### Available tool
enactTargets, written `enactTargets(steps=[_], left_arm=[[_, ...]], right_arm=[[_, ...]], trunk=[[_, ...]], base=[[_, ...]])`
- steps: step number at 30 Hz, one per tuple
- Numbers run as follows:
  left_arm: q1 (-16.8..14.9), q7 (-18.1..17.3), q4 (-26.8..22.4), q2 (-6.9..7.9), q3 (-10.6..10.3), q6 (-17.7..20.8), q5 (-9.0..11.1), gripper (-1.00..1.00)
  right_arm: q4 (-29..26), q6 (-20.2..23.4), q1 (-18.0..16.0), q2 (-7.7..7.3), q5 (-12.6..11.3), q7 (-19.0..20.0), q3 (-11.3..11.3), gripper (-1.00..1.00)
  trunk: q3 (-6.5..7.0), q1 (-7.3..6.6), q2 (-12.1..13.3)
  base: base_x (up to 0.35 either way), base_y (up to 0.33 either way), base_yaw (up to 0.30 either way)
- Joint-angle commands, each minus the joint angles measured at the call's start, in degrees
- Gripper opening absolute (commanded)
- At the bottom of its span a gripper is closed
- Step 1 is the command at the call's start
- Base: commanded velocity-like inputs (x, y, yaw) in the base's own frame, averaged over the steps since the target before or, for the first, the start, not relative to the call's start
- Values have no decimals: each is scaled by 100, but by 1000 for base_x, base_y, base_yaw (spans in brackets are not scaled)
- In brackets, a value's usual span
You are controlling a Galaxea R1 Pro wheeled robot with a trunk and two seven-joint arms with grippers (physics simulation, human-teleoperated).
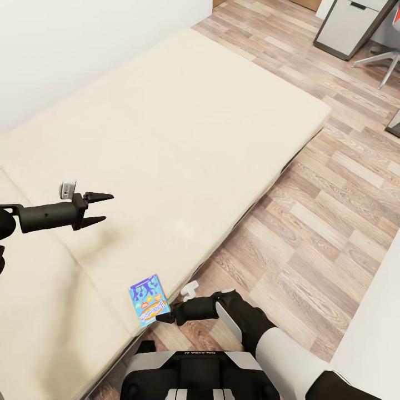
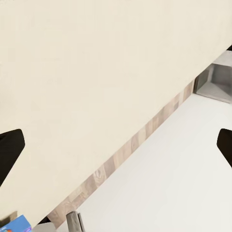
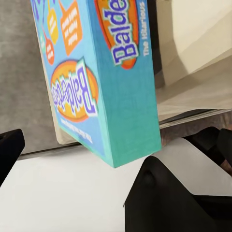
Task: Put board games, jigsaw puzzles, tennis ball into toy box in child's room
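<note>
A small blue cartoon-printed board game (image 1: 149,299) lies at the near edge of the cream bed (image 1: 166,128), one corner reaching past the mattress edge. My right gripper (image 1: 165,318) is right at the box's lower edge. In the right wrist view the blue board game (image 3: 96,82) sits close up between the fingertips (image 3: 9,150), which stand wide apart, open. My left gripper (image 1: 107,207) hovers open over the bed's left part with nothing in it. In the left wrist view, the left gripper (image 2: 116,147) looks down on the bed (image 2: 96,72), with a corner of the blue board game (image 2: 14,224).
Wood-plank floor (image 1: 311,222) runs along the bed's right side. A grey drawer unit (image 1: 350,28) and a chair base (image 1: 383,61) stand at the far right. A pale white surface (image 1: 372,322) borders the near right. A white wall (image 1: 83,44) backs the bed.
</note>
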Motion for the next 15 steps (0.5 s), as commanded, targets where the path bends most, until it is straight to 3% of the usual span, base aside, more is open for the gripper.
enactTargets(steps=[1,15], left_arm=[[-2,60,-3,2,5,11,56,100],[-2,60,-3,3,5,11,56,100]], right_arm=[[0,49,-4,0,-50,-5,9,100],[0,34,-4,0,-60,-5,5,100]], trunk=[[-2,0,-2],[-2,0,-2]], base=[[0,0,0],[0,0,0]])
